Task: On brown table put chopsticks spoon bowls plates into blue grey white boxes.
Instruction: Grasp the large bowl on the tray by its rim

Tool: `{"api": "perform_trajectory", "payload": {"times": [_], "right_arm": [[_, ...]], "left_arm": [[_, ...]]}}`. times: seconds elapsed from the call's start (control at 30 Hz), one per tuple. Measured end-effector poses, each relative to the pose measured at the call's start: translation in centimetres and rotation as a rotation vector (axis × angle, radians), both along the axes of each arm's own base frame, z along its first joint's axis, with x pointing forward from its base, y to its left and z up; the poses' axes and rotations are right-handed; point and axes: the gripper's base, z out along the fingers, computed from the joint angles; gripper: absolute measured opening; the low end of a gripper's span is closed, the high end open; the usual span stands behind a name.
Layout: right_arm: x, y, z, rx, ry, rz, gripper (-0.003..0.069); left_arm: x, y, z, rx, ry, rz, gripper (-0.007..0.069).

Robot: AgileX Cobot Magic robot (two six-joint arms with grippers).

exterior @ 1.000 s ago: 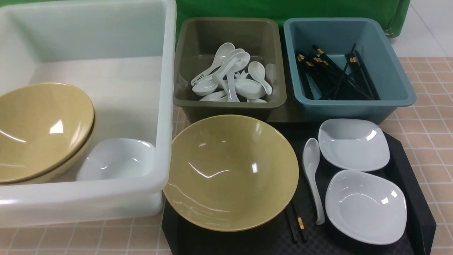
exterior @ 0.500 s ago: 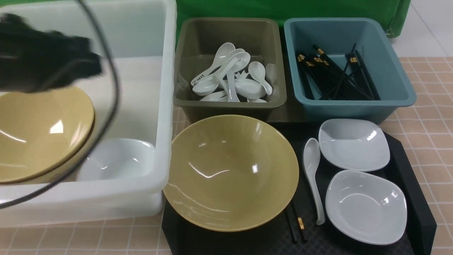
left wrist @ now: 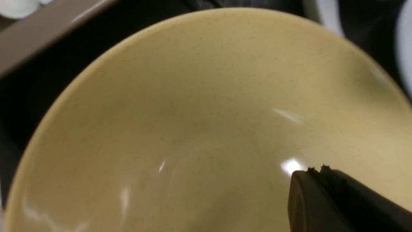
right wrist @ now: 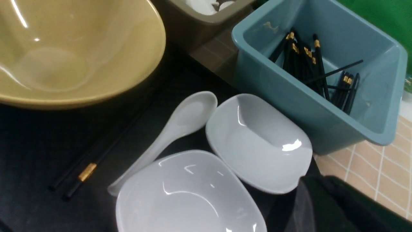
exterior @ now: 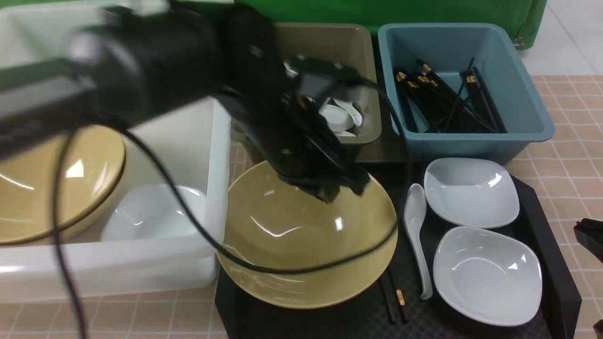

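Left gripper (exterior: 337, 190) above bowl (exterior: 301, 254); both grippers closed.
Left jaws pressed together, holding nothing, tips just over the bowl's inner wall (far side). Right gripper (exterior: 589, 235), jaws together, sits near the front plate (exterior: 487, 275); spoon (exterior: 417, 235) lies between plate and bowl.

Bowl (exterior: 306, 245): smooth tan glaze, faintly speckled, glossy, sharp highlights.
Plates (exterior: 471, 193) and spoon (exterior: 417, 221), right of bowl: glossy white, smooth.
Tray (exterior: 330, 322) under bowl: matt black, fine rough texture.
Tub (exterior: 118, 273) left of bowl: translucent white plastic.
Grey bin (exterior: 344, 47) and blue bin (exterior: 527, 103) behind bowl: smooth, dull plastic.
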Motion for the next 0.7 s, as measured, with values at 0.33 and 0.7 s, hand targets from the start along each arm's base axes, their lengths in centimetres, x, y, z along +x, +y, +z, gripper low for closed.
{"api": "perform_trajectory", "payload": {"times": [0.33,0.7], "right_arm": [[0.1,0.1,0.2,0.014,-0.036,0.002,0.0037],[0.1,0.1,0.2,0.043,-0.034,-0.009,0.0038]], "left_arm": [[-1.3,-5.3,-5.3,0.033,0.042,-0.093,-0.0007],[-1.0,-7.1,0.9,-0.080,0.038,-0.219,0.0038]]}}
